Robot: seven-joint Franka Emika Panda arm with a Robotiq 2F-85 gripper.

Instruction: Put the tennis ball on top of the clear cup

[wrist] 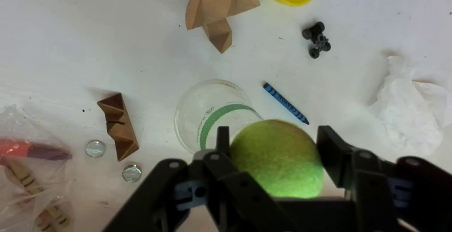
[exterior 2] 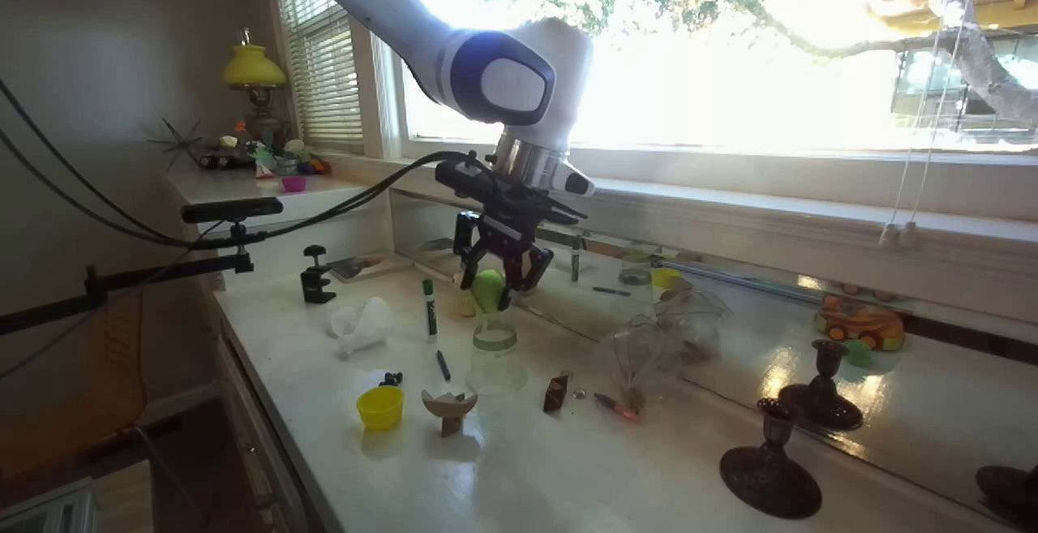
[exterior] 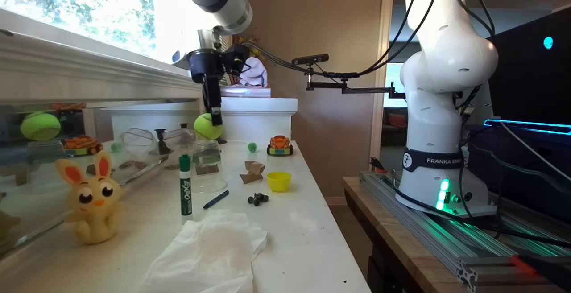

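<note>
With black two-fingered claw (wrist: 274, 141), gripping fuzzy round yellow-green tennis ball (wrist: 279, 162) in the wrist view. In an exterior view, hanging above colourless see-through cup (exterior: 207, 154). In an exterior view, pointing down, well apart from dark round-based candlestick (exterior 2: 770, 472).

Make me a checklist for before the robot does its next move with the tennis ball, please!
1. Is the tool gripping the tennis ball? Ok: held from both sides.
2. Is the clear cup standing? Ok: wide end down.
3. Is the tennis ball above the clear cup? Ok: it looks so in both exterior views.
4. Is it exactly centred? Cannot tell: it hides part of the clear cup in the wrist view.
5. Is it touching the clear cup? Cannot tell.
6. Is the blue crayon apart from the clear cup? Ok.
</note>
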